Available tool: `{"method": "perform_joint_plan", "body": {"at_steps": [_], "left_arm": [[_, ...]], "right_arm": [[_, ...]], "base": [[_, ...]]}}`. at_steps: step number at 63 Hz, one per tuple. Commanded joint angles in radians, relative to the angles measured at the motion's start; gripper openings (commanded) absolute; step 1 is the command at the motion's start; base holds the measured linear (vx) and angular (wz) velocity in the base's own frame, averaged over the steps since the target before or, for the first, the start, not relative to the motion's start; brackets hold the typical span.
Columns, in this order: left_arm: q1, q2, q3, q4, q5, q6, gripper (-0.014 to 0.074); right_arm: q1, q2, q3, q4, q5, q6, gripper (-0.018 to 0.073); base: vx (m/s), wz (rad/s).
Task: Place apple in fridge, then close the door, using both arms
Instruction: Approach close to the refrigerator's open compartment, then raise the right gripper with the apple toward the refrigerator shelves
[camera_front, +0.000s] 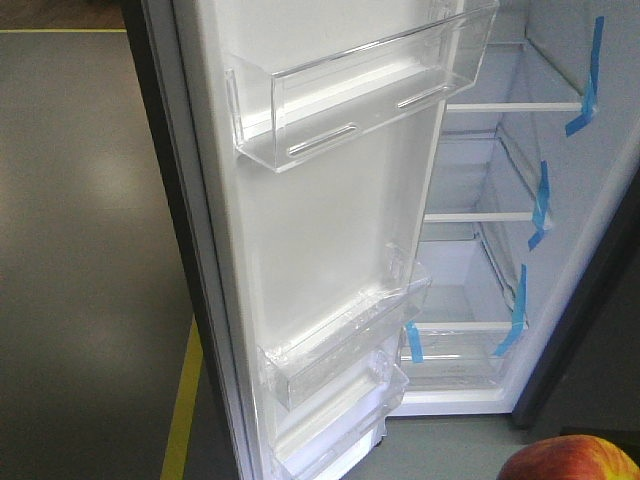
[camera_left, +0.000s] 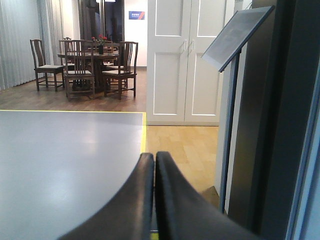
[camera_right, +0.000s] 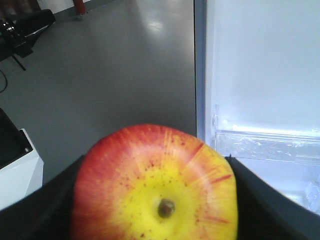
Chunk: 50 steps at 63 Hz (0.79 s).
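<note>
Your right claw (camera_right: 156, 212) gripped the round red apple with its yellow stem patch (camera_right: 155, 185) in front of the tall white-lined fridge (camera_front: 480, 255), outside it. The fridge's white door with clear plastic bins (camera_front: 320, 220) stood open. Your left claw (camera_left: 153, 167) was pressed shut, empty. Judged from this, both shelving the apple and closing the door were not yet done.

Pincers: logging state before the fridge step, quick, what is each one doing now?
Left pincer: closed, empty.
Right pincer: closed on the apple.
</note>
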Motion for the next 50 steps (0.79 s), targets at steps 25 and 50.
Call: {"method": "perform_joint_plan", "body": {"at_steps": [25,50], "left_arm": [[-0.007,-0.015,0.021,-0.002,-0.073,-0.005,-0.0006],[-0.007,-0.015,0.021,-0.002,-0.073,-0.005,-0.0006]], "right_arm": [[0.001,0.009,-0.027,0.047,-0.055,-0.005,0.0363],[0.001,0.009,-0.027,0.047,-0.055,-0.005,0.0363]], "base": [[0.05,0.02],[0.05,0.01]]}}
